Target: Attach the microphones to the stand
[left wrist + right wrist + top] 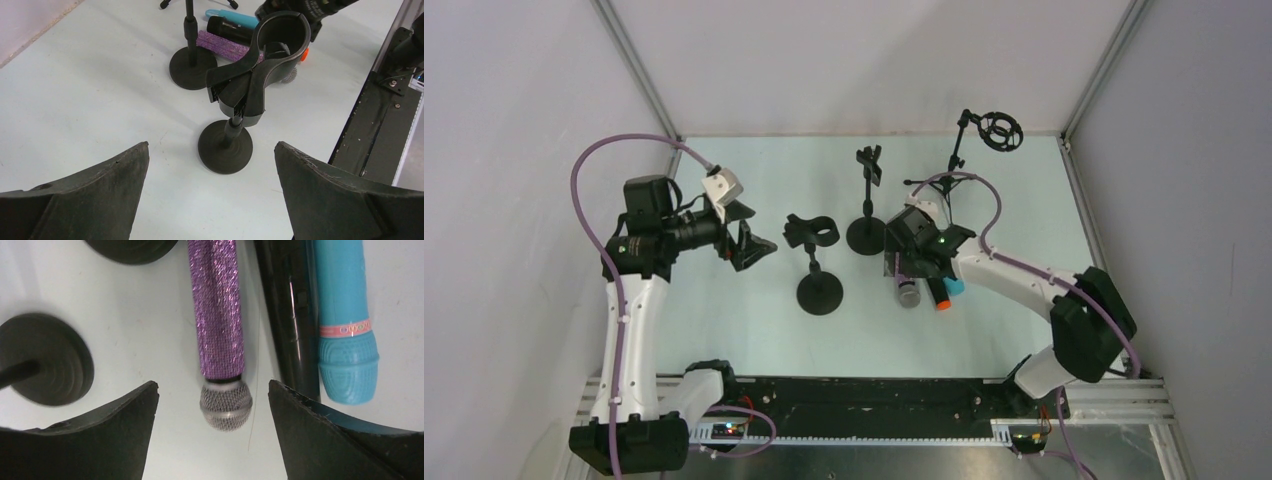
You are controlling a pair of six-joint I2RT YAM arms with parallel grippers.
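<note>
Bearing all items, the pale table (754,330) carries two arms at its near edge. The left arm (629,330) stands raised at the left side; the right arm (1024,280) reaches in from the right toward the centre. Three black stands sit on the table: a clip stand (817,262) nearest, a post stand (867,205) just behind it, and a tripod stand (979,140) with a ring mount at the far right. The three microphones lie flat on the table, side by side, to the right of the clip stand and under the right wrist: purple mic (217,305), black mic (290,315), teal mic (345,315). None is on a stand. The right gripper (212,385) is spread, its fingers flanking the silver head of the purple mic with a gap on each side. The left gripper (211,145) is spread wide, holds nothing, and faces the clip stand.
</note>
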